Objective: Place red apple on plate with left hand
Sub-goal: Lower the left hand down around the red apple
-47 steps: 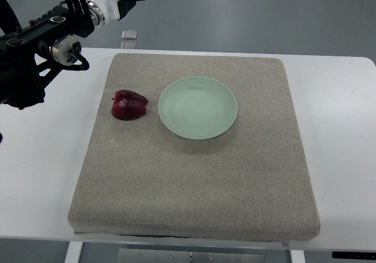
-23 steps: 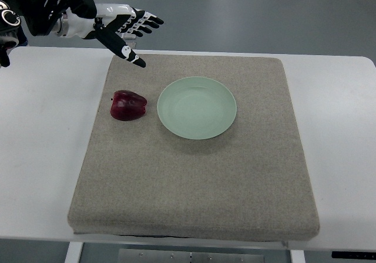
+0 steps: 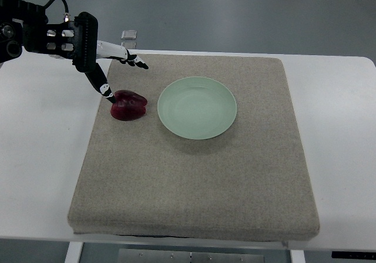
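The left hand is reaching with fingers spread, holding nothing, one fingertip just at the dark red apple lying on the grey felt mat beside the pale green round plate. Next, I think, it needs closing around the apple.

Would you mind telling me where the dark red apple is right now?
The dark red apple sits on the grey felt mat, left of the pale green plate, with the left hand spread open just above it.

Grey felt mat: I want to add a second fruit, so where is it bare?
The grey felt mat is bare across its whole near half and along its right side, beyond the pale green round plate. It is crowded at the far left, where the left hand reaches the red apple.
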Controlling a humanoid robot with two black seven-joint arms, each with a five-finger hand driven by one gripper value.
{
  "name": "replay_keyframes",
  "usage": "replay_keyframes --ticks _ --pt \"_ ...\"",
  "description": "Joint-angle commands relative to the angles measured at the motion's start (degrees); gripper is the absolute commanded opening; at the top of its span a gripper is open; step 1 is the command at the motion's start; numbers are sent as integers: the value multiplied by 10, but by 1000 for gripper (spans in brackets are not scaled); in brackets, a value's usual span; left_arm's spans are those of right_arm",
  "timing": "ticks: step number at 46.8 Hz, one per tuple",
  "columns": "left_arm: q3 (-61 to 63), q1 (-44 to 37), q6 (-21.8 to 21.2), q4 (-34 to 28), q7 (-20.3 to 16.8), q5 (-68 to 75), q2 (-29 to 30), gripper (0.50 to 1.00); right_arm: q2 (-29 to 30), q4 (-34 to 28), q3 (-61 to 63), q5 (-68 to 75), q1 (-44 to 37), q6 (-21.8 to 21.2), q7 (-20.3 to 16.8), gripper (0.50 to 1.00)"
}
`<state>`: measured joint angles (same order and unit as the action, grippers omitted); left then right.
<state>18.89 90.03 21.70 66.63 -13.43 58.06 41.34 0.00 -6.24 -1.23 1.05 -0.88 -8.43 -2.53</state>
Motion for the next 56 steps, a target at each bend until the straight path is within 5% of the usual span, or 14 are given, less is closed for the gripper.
replay_keyframes --ticks 1,34,56 --pt "0 -3 -3 -5 1 5 -17 992 0 0 0 0 0 0 0 930" --pt "24 -35 -13 -46 1 7 -65 992 0 0 0 0 0 0 1 930" --pt "24 -52 -56 -55 3 15 -81 992 0 0 0 0 0 0 0 930"
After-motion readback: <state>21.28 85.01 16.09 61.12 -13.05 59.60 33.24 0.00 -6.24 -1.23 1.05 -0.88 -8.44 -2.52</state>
